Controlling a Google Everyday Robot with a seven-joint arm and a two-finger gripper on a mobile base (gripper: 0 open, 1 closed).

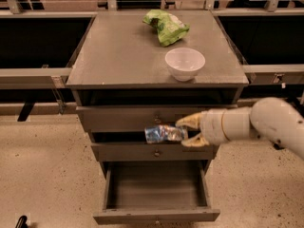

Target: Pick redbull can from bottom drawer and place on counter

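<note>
redbull can (163, 134) in gripper (182, 133) — over open bottom drawer (156, 216)

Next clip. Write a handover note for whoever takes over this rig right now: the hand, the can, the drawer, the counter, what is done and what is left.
Hand: shut on the redbull can, held sideways just above the middle drawer, below counter height.
Bottom drawer: pulled open, can out of it.
Counter: holds a white bowl and a green bag.
Done: can picked.
Left: lift it, set it on the counter, release.
</note>
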